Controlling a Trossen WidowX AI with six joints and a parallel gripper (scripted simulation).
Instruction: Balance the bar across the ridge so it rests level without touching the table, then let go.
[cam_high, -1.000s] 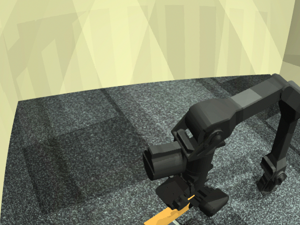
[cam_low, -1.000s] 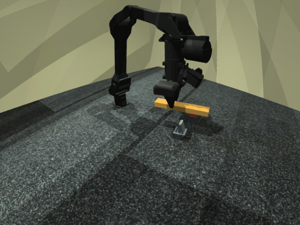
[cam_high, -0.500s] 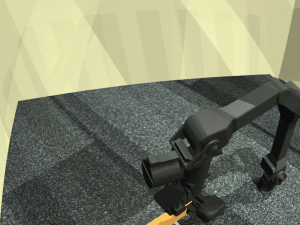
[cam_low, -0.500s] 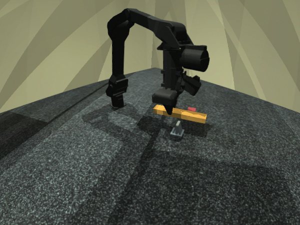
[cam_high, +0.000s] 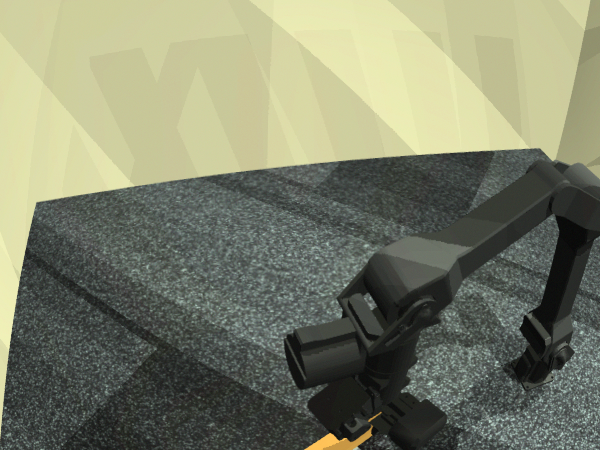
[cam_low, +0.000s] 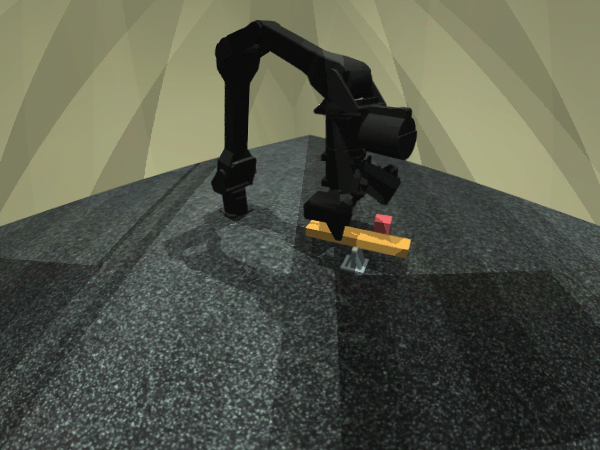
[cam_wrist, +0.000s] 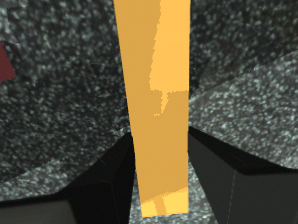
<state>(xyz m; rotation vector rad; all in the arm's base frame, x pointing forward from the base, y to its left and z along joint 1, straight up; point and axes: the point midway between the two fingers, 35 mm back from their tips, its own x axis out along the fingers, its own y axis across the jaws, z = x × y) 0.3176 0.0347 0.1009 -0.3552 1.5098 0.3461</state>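
Note:
The orange bar (cam_low: 375, 241) (cam_wrist: 160, 60) (cam_high: 327, 443) is held above the table. My gripper (cam_low: 342, 232) (cam_wrist: 159, 135) (cam_high: 374, 423) is shut on it, nearer its left end in the exterior view, with one finger on each side. The grey ridge (cam_low: 355, 263) stands on its base just below the bar, right of the fingers in that view. The bar's lower edge appears at the ridge's top; whether they touch cannot be told. The bar slants down to the right in the exterior view; whether it is level is unclear. The top view cuts off most of it.
A red block (cam_low: 383, 223) (cam_wrist: 6, 65) is behind the bar in the exterior view and at the left edge of the wrist view. The arm's base (cam_low: 235, 202) (cam_high: 537, 367) stands behind and to the left of the ridge in the exterior view.

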